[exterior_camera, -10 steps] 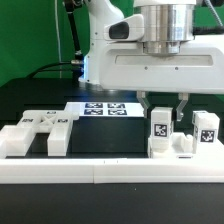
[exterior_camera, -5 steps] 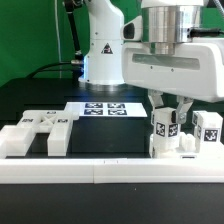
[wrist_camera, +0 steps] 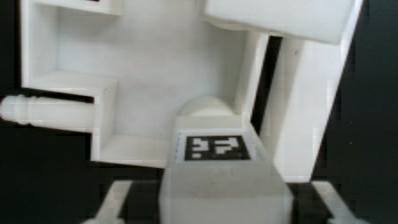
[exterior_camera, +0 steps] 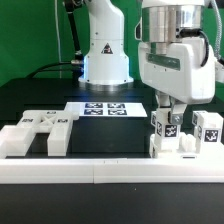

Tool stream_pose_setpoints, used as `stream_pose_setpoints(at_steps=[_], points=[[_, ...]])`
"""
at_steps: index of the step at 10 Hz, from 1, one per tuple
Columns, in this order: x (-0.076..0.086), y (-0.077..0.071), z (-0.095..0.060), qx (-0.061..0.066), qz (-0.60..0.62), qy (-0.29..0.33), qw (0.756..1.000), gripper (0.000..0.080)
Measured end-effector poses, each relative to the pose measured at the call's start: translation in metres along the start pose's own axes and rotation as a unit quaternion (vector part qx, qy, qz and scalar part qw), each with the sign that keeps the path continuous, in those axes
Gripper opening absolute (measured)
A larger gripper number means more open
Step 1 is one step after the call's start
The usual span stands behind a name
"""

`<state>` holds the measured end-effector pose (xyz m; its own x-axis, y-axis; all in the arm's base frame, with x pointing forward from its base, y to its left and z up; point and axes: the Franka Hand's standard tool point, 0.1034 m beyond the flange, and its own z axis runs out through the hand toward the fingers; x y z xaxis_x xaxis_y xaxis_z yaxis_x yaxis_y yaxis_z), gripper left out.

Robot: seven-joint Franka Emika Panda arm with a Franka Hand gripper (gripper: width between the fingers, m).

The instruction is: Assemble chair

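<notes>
At the exterior view's left, the notched chair parts (exterior_camera: pixel 35 135) lie flat on the table behind the border rail (exterior_camera: pixel 90 172). The marker board (exterior_camera: pixel 105 108) lies at centre. At the exterior view's right, the gripper (exterior_camera: pixel 169 118) is clamped on an upright chair post (exterior_camera: pixel 165 130); a tagged cube (exterior_camera: pixel 207 128) stands just beside it. The post is judged rigid, light, smooth plastic. Grip its flat side faces, clear of the square tag (wrist_camera: pixel 214 148). No readable writing or brand is visible.

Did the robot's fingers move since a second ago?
Yes. The fingers turned on the spot, twisting the small tagged chair part they grip, so its tag now looks tilted. They stayed just to the exterior view's right of the marker board.
</notes>
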<state>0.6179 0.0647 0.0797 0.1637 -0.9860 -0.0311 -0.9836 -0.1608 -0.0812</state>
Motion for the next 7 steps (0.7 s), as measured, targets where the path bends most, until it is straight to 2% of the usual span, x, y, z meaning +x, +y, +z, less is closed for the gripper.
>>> stream_pose_setpoints(at_steps=[1, 2, 3, 4, 5, 7], points=[[-0.0005, 0.0000, 0.0000, 0.000, 0.000, 0.000, 1.000, 0.0291], [-0.0007, 0.0000, 0.0000, 0.000, -0.007, 0.000, 1.000, 0.0471], [-0.0006, 0.0000, 0.0001, 0.000, -0.026, 0.000, 1.000, 0.0588], [-0.0005, -0.0001, 0.0000, 0.000, -0.040, 0.000, 0.999, 0.0588], [0.0002, -0.0007, -0.0002, 0.002, -0.065, 0.001, 0.998, 0.0637], [0.0010, -0.0008, -0.0005, 0.002, -0.164, 0.002, 0.986, 0.0646]])
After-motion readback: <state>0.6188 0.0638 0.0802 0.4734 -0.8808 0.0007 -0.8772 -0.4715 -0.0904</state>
